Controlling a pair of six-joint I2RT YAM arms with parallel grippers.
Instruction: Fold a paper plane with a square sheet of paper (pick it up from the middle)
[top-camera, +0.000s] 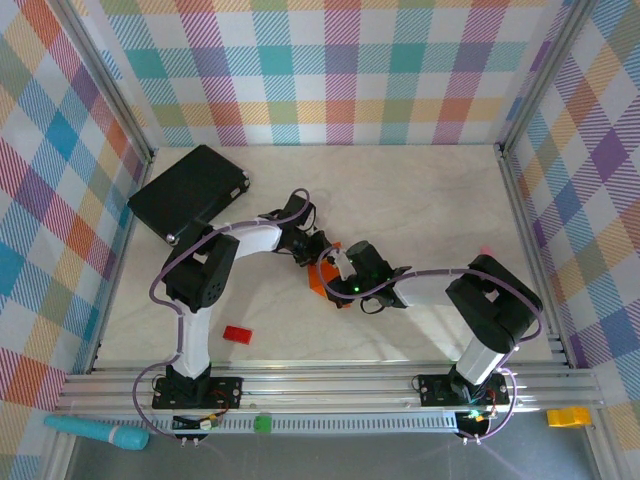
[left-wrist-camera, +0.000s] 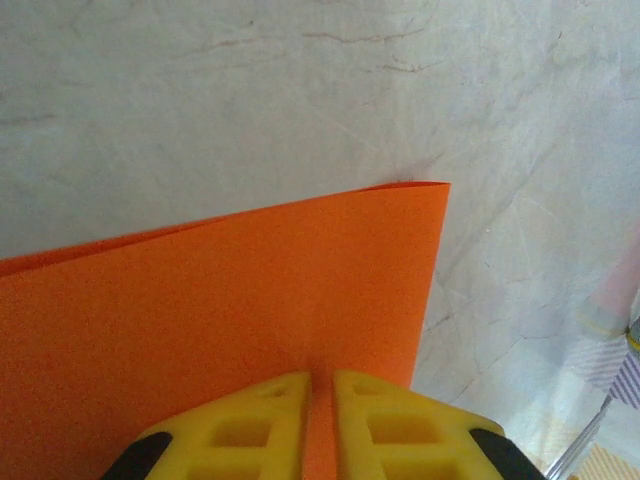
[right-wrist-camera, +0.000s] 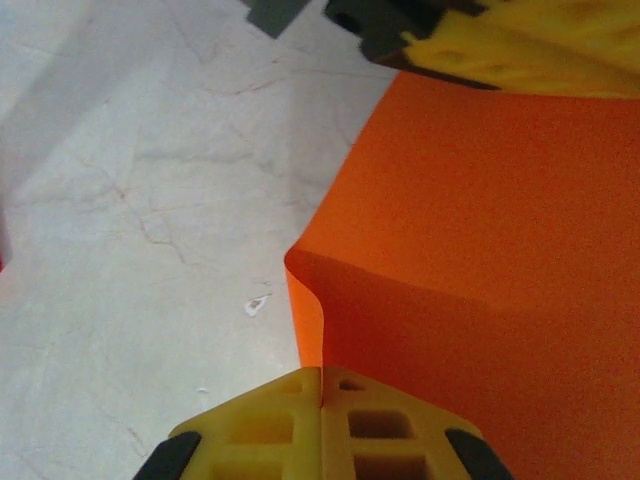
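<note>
The square sheet of paper (top-camera: 322, 284) is bright orange and lies near the table's middle, mostly hidden under both grippers. My left gripper (top-camera: 319, 263) comes from the upper left. In the left wrist view its yellow jaws (left-wrist-camera: 321, 378) are slightly apart over the sheet (left-wrist-camera: 200, 300), which is doubled over with a rounded fold at its far edge. My right gripper (top-camera: 336, 276) comes from the right. Its jaws (right-wrist-camera: 321, 372) are pressed together on a curled corner of the sheet (right-wrist-camera: 480, 200). The left gripper's yellow fingers (right-wrist-camera: 520, 40) show at the top of the right wrist view. A paper plane is out of view.
A black flat case (top-camera: 188, 192) lies at the back left by the wall. A small red block (top-camera: 237, 334) sits near the left arm's base. Plaid walls close in three sides. Pale table surface stretches behind and to the right of the grippers.
</note>
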